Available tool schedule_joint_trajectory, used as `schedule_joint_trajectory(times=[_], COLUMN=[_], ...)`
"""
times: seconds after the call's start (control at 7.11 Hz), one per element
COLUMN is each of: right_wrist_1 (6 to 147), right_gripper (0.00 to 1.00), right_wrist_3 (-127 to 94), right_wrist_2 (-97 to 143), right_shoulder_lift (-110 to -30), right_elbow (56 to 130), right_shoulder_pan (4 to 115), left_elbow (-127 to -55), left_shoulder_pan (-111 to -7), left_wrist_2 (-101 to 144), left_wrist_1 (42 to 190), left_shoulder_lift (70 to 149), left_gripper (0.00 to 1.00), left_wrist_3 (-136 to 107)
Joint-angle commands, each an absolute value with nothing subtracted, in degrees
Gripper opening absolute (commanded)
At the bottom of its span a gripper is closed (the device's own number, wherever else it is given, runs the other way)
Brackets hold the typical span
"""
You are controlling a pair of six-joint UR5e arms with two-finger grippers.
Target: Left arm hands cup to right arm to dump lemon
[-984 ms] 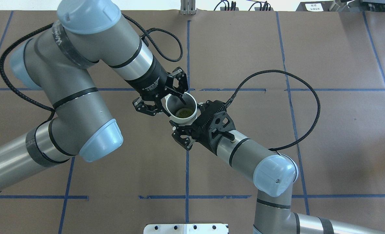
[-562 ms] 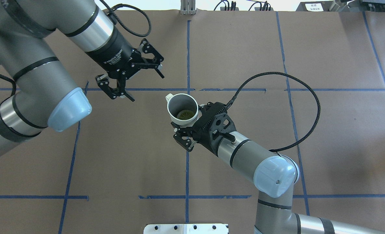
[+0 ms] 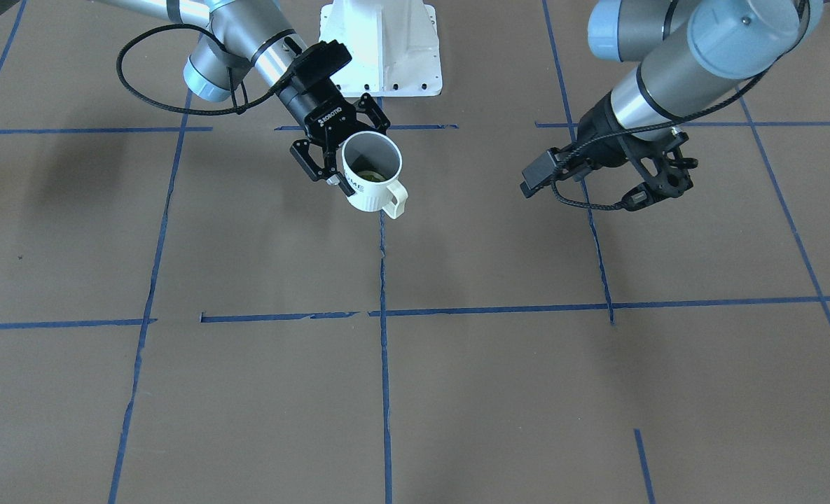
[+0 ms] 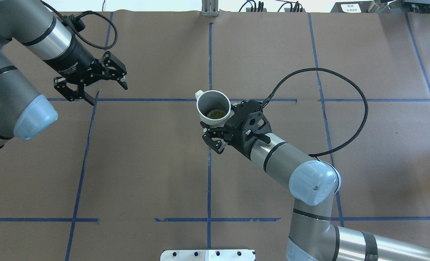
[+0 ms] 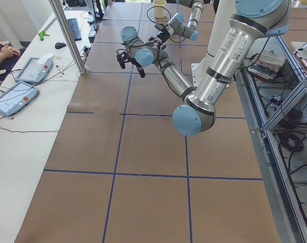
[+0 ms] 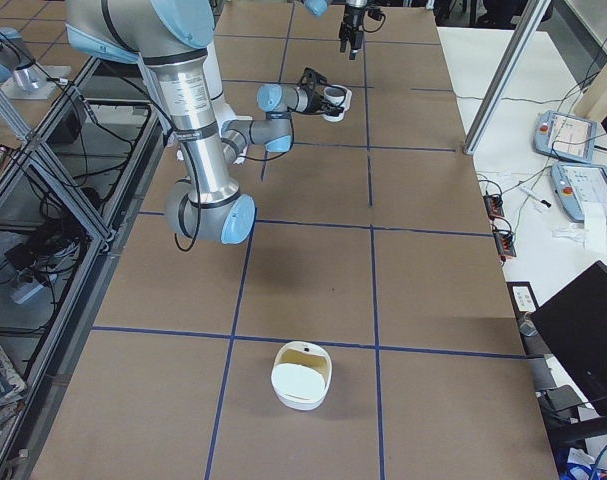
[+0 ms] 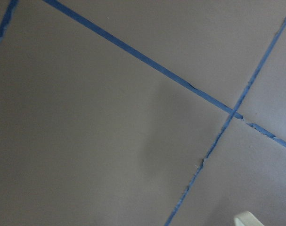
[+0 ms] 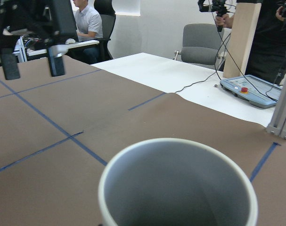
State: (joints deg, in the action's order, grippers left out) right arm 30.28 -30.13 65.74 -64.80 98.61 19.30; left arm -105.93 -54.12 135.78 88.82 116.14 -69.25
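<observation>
The cup (image 4: 213, 107) is a white mug, upright, held above the table near its middle. A yellow-green lemon slice (image 4: 216, 114) lies in its grey inside. My right gripper (image 4: 217, 127) is shut on the cup's side wall, opposite the handle. It also shows in the front-facing view (image 3: 344, 159) with the cup (image 3: 372, 183) and lemon (image 3: 368, 173). The right wrist view shows the cup's rim (image 8: 133, 155) close up. My left gripper (image 4: 107, 95) is open and empty, far to the cup's left; it also shows in the front-facing view (image 3: 663, 183).
A white lidded bowl (image 6: 301, 376) sits on the brown table towards the end on my right. The white robot base (image 3: 379, 49) is at the near edge. Control pendants (image 6: 573, 190) and seated operators are on the far side table.
My left gripper has let go of the cup, opened, and pulled away far to the left. My right gripper keeps the cup and has shifted it slightly forward and right.
</observation>
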Motion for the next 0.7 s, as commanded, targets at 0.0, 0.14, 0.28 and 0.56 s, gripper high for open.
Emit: schedule_joint_trajectory(times=[0.0, 0.14, 0.28, 0.56], right_wrist_1=[30.32, 30.32, 30.32, 29.71], right_gripper=[0.02, 0.03, 0.03, 0.03], right_wrist_3=[-42.56, -42.71, -43.06, -43.33], right_wrist_2=[65.92, 66.0, 66.7, 74.14], right_shoulder_lift=[-67.74, -70.46, -72.23, -82.3], right_elbow=[98.7, 98.61, 98.53, 103.58], right_shoulder_pan=[23.62, 26.17, 29.5, 35.31], left_elbow=[-106.43, -106.35, -106.26, -105.39], left_shoulder_pan=[-56.32, -59.82, -63.07, -67.57], left_wrist_2=[130.0, 130.08, 130.08, 129.99], left_wrist_1=[87.98, 87.89, 87.98, 87.98], left_shoulder_lift=[106.58, 102.7, 99.7, 95.81], left_gripper=[1.0, 1.0, 1.0, 1.0], left_wrist_3=[-44.42, -34.64, -27.41, -13.42])
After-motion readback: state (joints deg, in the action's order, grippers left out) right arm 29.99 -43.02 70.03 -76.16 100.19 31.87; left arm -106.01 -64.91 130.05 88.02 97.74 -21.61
